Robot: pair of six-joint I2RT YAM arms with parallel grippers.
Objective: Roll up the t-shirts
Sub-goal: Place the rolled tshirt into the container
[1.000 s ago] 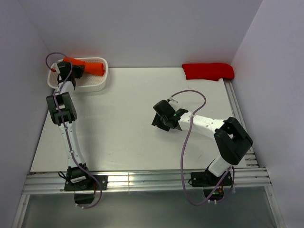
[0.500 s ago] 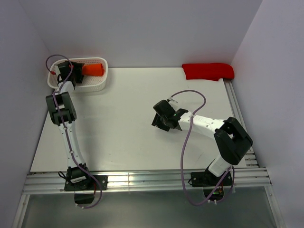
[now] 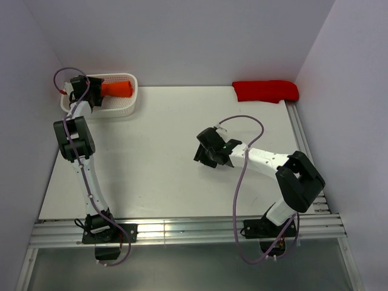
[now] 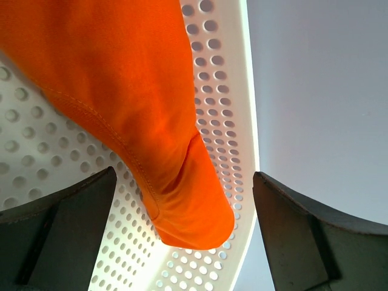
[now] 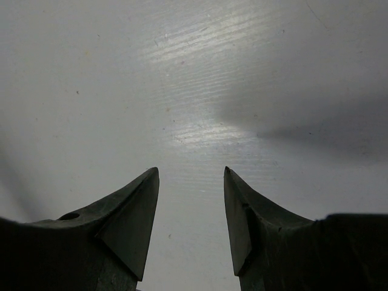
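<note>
When the scene is viewed from above, the orange t-shirt (image 3: 117, 89) is found rolled up inside a white basket (image 3: 126, 108) at the 11 o'clock corner of the counter (image 3: 151, 163). The left fingers (image 3: 94, 96) are positioned over the basket's 9 o'clock end, just beside the roll. The red t-shirt (image 3: 265, 91) is laid as a bundle at the 1 o'clock corner, well apart from both arms. The right fingers (image 3: 202, 156) are positioned low near the middle of the counter and are pointed toward 7 o'clock.

From the left wrist, the left fingers (image 4: 60, 236) are seen spread wide at 7 and 5 o'clock, and nothing is pinched by them. The end of the orange t-shirt (image 4: 133, 109) is seen between them on the perforated wall of the basket (image 4: 224, 121), and it appears untouched by either finger.

From the right wrist, the right fingers (image 5: 130, 224) are seen parted. Only bare counter (image 5: 182, 91) is shown between them, and nothing is held.
</note>
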